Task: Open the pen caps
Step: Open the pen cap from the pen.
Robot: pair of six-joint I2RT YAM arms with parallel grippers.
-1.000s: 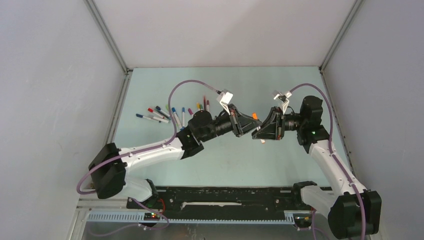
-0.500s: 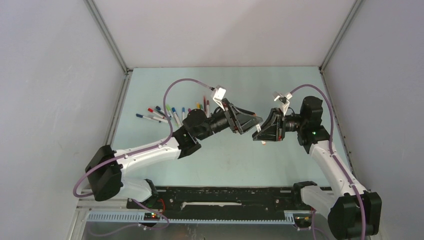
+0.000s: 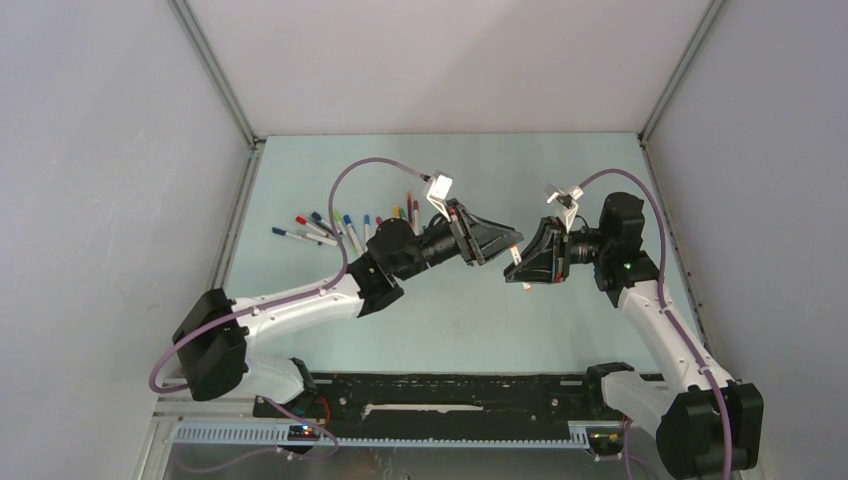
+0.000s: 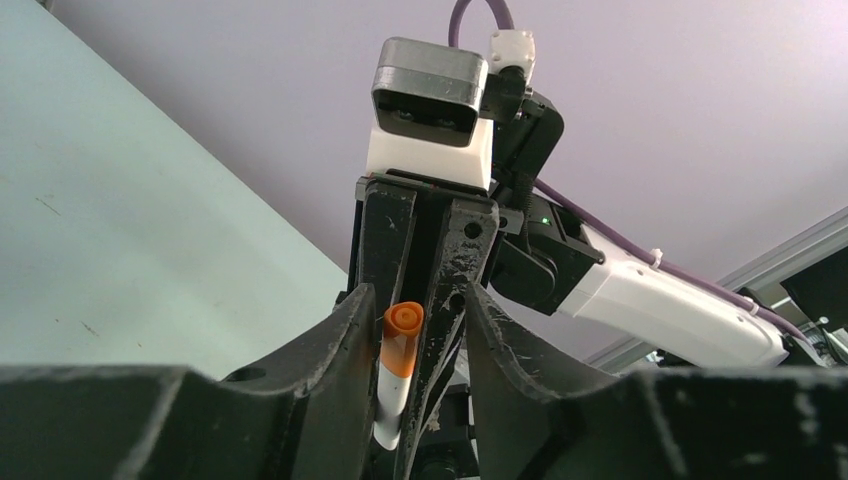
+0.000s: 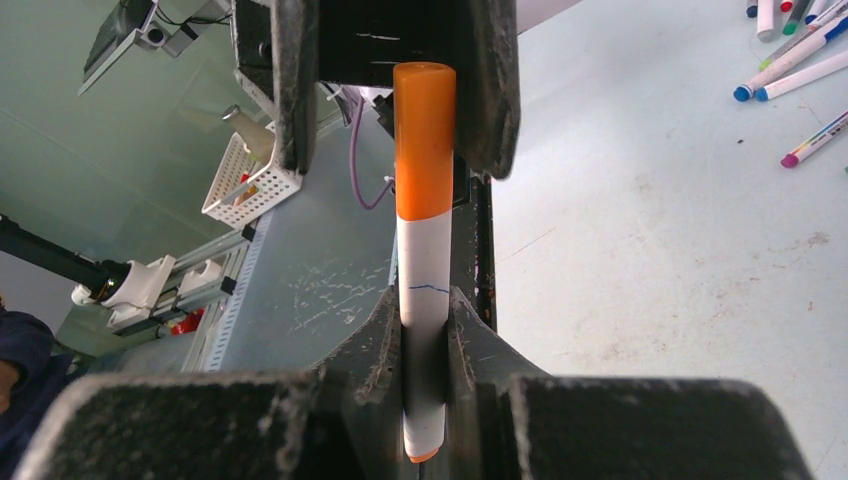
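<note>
The right gripper (image 5: 425,300) is clamping narrowly on the slim white plastic pen barrel (image 5: 425,265), holding it raised above the pale green tabletop (image 3: 450,320) between the two arms. The short orange cylindrical plastic cap (image 5: 425,140) is pointing toward the left gripper (image 4: 415,300). That gripper's jaws are standing partly apart around the cap: one finger looks to be touching it while the other is showing a gap, so nothing is gripping the cap yet. To do this step well, the left jaws should be closing squarely on the middle of the cap alone, clear of the barrel, and centring it rather than pushing it sideways. The pull should then be running straight along the pen's axis while the right grip is holding firm; a slanted tug is likely to slip. The other capped pens (image 3: 340,225) are lying close together on the tabletop, beyond the left arm.
</note>
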